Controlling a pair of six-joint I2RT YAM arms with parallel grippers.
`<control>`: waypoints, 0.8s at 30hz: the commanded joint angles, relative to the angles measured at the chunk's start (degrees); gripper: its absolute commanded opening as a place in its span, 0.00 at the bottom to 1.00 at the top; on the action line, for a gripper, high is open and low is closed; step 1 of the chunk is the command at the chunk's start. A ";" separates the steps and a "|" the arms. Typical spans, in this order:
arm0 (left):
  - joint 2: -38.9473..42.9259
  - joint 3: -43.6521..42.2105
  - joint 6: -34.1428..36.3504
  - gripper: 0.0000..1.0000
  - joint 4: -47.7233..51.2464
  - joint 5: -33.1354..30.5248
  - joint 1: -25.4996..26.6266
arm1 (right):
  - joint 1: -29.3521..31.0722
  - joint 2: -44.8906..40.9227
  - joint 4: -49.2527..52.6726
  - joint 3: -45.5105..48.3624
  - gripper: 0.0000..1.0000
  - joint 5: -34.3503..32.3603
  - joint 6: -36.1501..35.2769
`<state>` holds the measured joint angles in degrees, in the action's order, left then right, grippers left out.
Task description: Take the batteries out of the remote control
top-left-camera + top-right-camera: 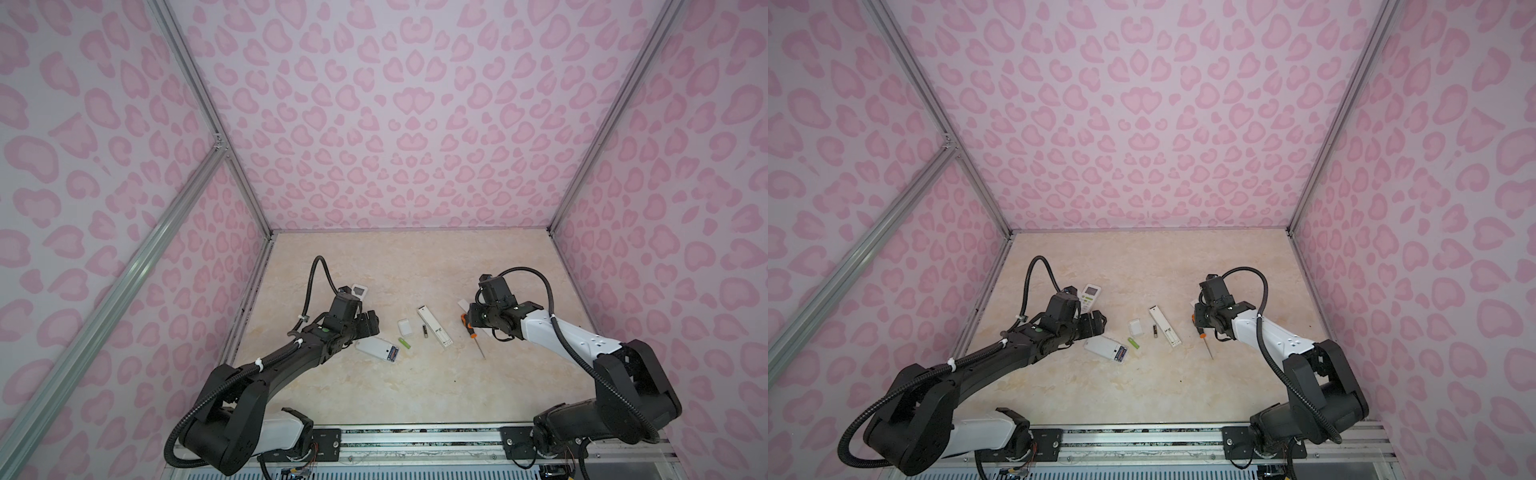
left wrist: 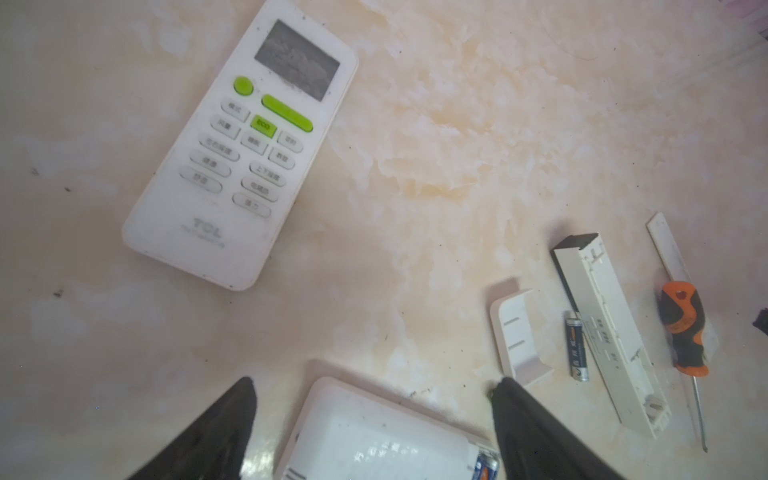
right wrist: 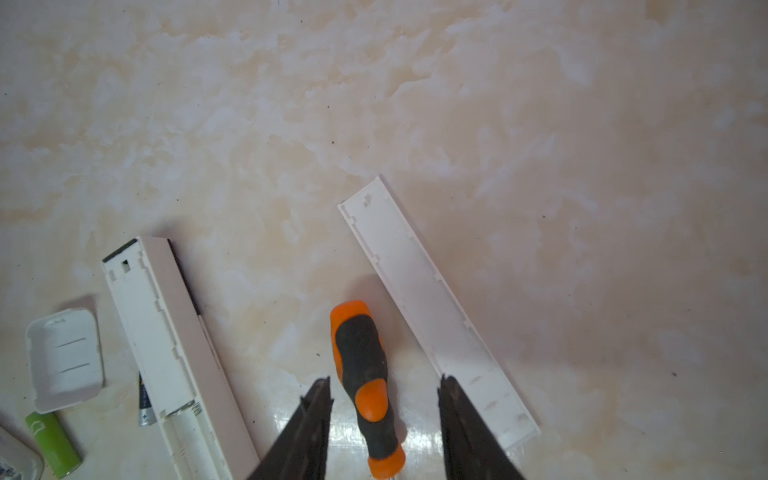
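You have one lime green battery (image 1: 404,343) and one black battery (image 1: 424,331) lying loose on the worktop (image 1: 415,395), between the face-down white remote (image 1: 374,346) and the long slim remote (image 1: 435,328). Further cells (image 2: 484,469) sit in the white remote's open bay. Your left hand (image 2: 374,380) is spread wide over that remote, gripping nothing. Your right hand (image 3: 385,379) straddles the screwdriver (image 3: 365,374) handle, fingers apart, not pinching it. Only the right wrist view shows the loose cover strip (image 3: 436,307) whole.

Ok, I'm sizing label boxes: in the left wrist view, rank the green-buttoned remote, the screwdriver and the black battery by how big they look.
Largest: green-buttoned remote
Middle: screwdriver
Smallest: black battery
No two look alike in size.
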<state>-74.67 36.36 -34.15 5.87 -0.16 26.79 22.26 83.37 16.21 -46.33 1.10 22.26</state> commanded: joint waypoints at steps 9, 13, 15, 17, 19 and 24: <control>6.48 1.72 1.81 0.81 4.23 1.93 2.26 | -0.73 6.13 1.57 -2.97 0.38 1.46 -1.89; 7.52 2.27 1.16 0.79 4.42 1.92 3.84 | -0.73 7.33 1.36 -3.26 0.39 3.35 -1.53; 7.70 2.30 1.02 0.78 4.44 1.73 4.06 | -0.42 7.01 1.35 -3.05 0.41 3.55 -1.22; 7.46 2.43 0.86 0.78 4.42 1.58 4.15 | -0.04 6.65 1.20 -2.48 0.41 3.63 -0.95; 7.05 2.56 0.84 0.78 4.42 1.59 4.15 | 0.32 6.54 1.17 -2.15 0.42 3.73 -0.82; 6.65 2.31 0.49 0.78 4.22 1.83 4.41 | 0.83 8.27 0.96 -1.57 0.43 3.75 -0.48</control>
<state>-67.90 38.26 -33.45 10.59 1.52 31.07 22.90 90.50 16.53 -48.31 4.58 21.45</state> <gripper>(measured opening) 0.778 0.430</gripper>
